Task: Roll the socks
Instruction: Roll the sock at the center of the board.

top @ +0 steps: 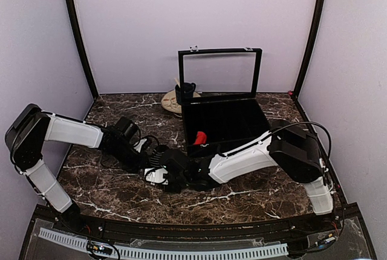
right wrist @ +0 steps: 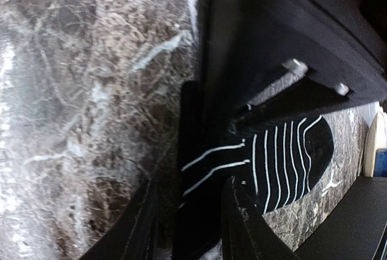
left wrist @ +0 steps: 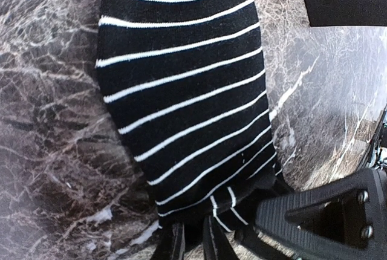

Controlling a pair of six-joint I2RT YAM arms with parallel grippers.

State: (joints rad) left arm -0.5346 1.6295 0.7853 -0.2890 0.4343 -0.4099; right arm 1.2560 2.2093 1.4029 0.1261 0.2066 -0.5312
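Note:
A black sock with thin white stripes (left wrist: 181,91) lies flat on the marble table; it also shows in the right wrist view (right wrist: 284,157). My left gripper (left wrist: 192,242) is shut on the sock's near end, fabric bunched between its fingers. My right gripper (right wrist: 190,224) is closing round a folded-up part of the same sock, right beside the left one. In the top view both grippers, left (top: 151,162) and right (top: 166,175), meet at the table's front middle and hide part of the sock. A small red fabric piece (top: 199,136) lies inside the black box.
A black box (top: 188,118) with a raised clear lid (top: 219,72) stands behind the grippers, at the back middle. Left of it a dark blue mug (top: 186,91) sits on a cream round piece (top: 171,103). Walls close in the table on three sides.

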